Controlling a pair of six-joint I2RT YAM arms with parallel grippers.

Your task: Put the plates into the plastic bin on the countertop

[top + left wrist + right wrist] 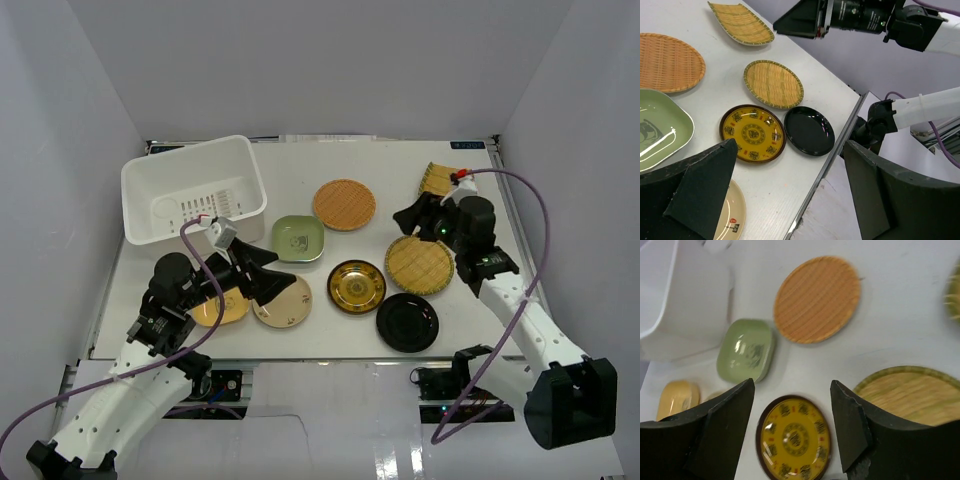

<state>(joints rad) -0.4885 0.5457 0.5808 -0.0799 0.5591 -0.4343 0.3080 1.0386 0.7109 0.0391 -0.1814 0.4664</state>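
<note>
Left wrist view shows the black plate (pixel 809 131), outside the right wrist view; left gripper (pixel 790 145) and right gripper (pixel 791 384) both spread, empty.

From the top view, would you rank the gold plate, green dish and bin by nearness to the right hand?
1. Gold plate, near-left of the right hand.
2. Green dish, farther left.
3. Bin, far-left corner.
</note>
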